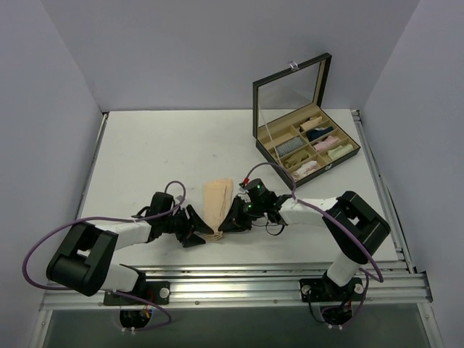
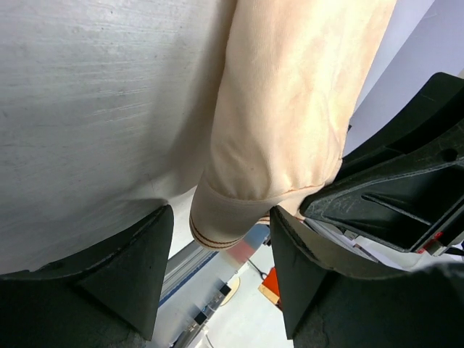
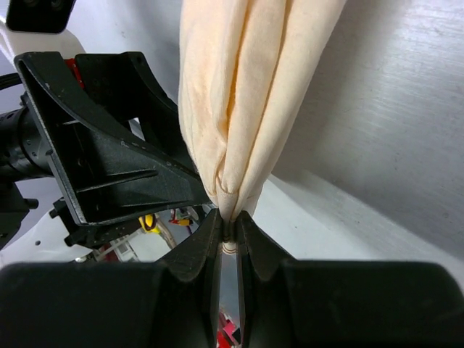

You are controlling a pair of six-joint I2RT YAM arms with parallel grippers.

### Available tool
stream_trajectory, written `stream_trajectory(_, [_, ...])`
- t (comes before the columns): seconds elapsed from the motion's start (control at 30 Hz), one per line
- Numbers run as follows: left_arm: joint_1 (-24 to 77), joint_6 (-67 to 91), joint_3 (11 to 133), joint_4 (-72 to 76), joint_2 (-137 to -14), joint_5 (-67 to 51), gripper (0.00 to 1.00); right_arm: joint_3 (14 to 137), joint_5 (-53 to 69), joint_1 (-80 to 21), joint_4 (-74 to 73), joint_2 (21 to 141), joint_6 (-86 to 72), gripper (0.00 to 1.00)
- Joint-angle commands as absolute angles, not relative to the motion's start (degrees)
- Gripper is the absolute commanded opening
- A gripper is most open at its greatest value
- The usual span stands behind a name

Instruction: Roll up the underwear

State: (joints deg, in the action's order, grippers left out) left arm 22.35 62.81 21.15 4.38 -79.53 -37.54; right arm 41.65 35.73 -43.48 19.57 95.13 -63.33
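Note:
The underwear [image 1: 217, 197] is a narrow folded strip of pale peach-beige cloth lying on the white table, its near end lifted at the front edge. My right gripper [image 1: 232, 220] is shut on that near end; in the right wrist view the jaws [image 3: 230, 223] pinch the gathered hem of the underwear [image 3: 246, 87]. My left gripper [image 1: 204, 230] sits just to the left. In the left wrist view it [image 2: 221, 221] is open, and the folded end of the underwear [image 2: 283, 130] hangs between the fingers [image 2: 138, 268], untouched by them.
A dark box [image 1: 341, 163] with its glass lid raised stands at the back right, its compartments holding several cloth rolls. An aluminium rail [image 1: 232, 279] runs along the table's front edge. My two grippers are almost touching; the right one [image 2: 406, 181] fills the left wrist view's right side.

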Motion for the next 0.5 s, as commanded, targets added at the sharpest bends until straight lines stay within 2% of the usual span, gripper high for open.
stream_trajectory(0.0, [21.71,61.69,21.36,0.61,-79.10,-31.64,0.65,40.35,38.49,-43.15,23.02,92.72,-65.82,0.00])
stream_trajectory(0.3, [20.92,68.99,17.14,15.80,-78.49,-36.03,0.66,40.69,39.02,-43.24,25.14,92.99,-68.03,0.00])
stream_trajectory(0.47, [20.92,69.08,16.79,16.35,-77.61,-36.30,0.64,41.22,38.94,-43.68,24.96,92.99,-68.12,0.00])
